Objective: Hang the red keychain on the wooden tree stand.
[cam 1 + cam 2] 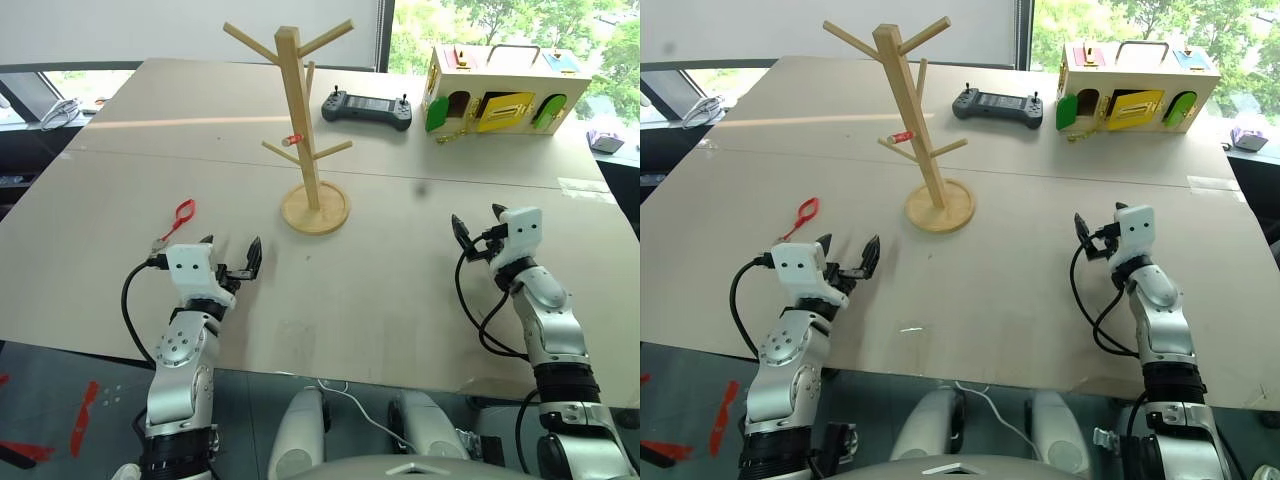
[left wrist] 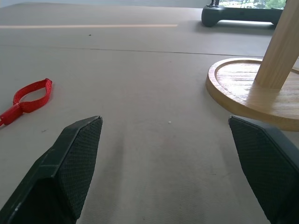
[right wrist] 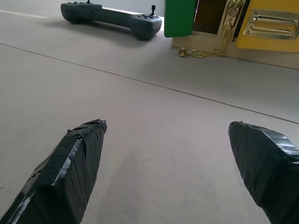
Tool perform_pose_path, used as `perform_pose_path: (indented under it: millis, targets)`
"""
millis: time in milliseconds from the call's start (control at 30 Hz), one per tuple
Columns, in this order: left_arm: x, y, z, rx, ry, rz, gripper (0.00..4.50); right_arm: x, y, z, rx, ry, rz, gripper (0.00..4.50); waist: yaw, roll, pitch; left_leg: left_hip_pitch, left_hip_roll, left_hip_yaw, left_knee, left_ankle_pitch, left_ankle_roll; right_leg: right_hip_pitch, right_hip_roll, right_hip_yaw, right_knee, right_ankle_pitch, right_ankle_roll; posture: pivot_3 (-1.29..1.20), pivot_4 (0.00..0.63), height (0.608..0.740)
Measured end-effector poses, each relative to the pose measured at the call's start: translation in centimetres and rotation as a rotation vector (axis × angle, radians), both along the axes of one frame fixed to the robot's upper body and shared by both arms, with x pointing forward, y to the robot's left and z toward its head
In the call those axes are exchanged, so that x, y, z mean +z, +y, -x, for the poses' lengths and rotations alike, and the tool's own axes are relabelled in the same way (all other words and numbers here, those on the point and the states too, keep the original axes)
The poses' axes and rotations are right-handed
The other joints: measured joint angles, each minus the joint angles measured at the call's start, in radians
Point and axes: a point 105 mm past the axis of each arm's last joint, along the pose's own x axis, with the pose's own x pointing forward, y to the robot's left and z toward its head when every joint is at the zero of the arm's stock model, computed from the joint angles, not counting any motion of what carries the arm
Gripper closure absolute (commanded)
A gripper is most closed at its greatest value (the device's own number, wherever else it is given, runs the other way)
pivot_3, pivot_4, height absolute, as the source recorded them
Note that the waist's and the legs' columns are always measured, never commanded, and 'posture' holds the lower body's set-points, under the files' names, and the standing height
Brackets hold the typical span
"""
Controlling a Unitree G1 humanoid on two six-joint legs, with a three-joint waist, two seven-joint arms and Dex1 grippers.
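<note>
Red keychain (image 1: 180,218) lies flat, apart from upright wooden tree stand (image 1: 300,130).

You see a red keychain (image 1: 181,214), a pale wooden tree stand (image 1: 300,120), a dark grey controller (image 1: 366,108), and a wooden box (image 1: 505,88) with green and yellow doors on a beige table (image 1: 380,270).

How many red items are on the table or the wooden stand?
2. The red keychain lies flat on the table, ahead of the left gripper. A tiny red-and-silver stub sits on a lower peg of the wooden tree stand.
</note>
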Motion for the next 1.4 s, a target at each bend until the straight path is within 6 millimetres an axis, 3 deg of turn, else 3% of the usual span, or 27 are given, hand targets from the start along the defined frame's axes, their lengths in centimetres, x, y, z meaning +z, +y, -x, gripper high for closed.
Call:
perform_pose_path:
  millis: [667, 800, 900, 1033, 1133, 1400]
  targets:
    - [-0.3, 0.0, -0.5, -0.037, 0.017, -0.012, 0.00, -0.2, 0.1, 0.1, 0.025, 0.024, -0.043, 0.03, 0.000, 0.000, 0.000, 0.000, 0.000, 0.000, 0.000, 0.000, 0.000, 0.000, 0.000, 0.000, 0.000, 0.000, 0.000, 0.00, 0.150, 0.740]
    - [0.2, 1.4, -0.9, -0.071, 0.025, -0.026, 0.00, 0.8, 2.8, 2.2, 0.282, 0.016, -0.043, 0.03, -0.001, 0.000, 0.000, 0.000, 0.000, 0.000, 0.000, 0.000, 0.000, 0.000, 0.000, 0.000, 0.000, 0.000, 0.000, 0.00, 0.150, 0.740]
    - [0.8, 3.2, -1.4, -0.114, 0.042, -0.049, 0.00, 1.3, 5.2, 6.4, 0.622, 0.039, 0.056, 0.03, 0.002, 0.000, 0.000, 0.000, 0.000, -0.001, 0.000, 0.000, 0.000, 0.000, 0.000, -0.001, -0.001, 0.000, 0.000, 0.00, 0.150, 0.740]
    - [1.0, 5.8, -1.5, -0.150, 0.091, -0.069, 0.00, 0.5, 5.7, 10.0, 0.878, 0.093, 0.212, 0.03, 0.001, -0.001, 0.001, 0.001, 0.000, -0.001, 0.000, 0.000, 0.000, 0.001, 0.000, -0.001, -0.001, 0.000, 0.000, 0.00, 0.150, 0.740]
    - [1.2, 7.6, -1.5, -0.183, 0.137, -0.089, 0.00, 0.5, 5.5, 10.9, 0.974, 0.086, 0.289, 0.03, -0.004, -0.001, 0.001, 0.002, 0.001, 0.000, 0.000, 0.000, 0.000, 0.001, 0.001, -0.001, 0.000, 0.000, 0.000, 0.00, 0.150, 0.740]
    - [2.4, 10.2, -2.2, -0.182, 0.192, -0.103, 0.00, 1.2, 6.3, 10.1, 1.002, -0.007, 0.317, 0.03, 0.004, -0.002, 0.001, 0.001, 0.001, -0.001, 0.000, 0.000, 0.000, 0.001, 0.000, -0.002, -0.001, 0.000, 0.000, 0.00, 0.150, 0.740]
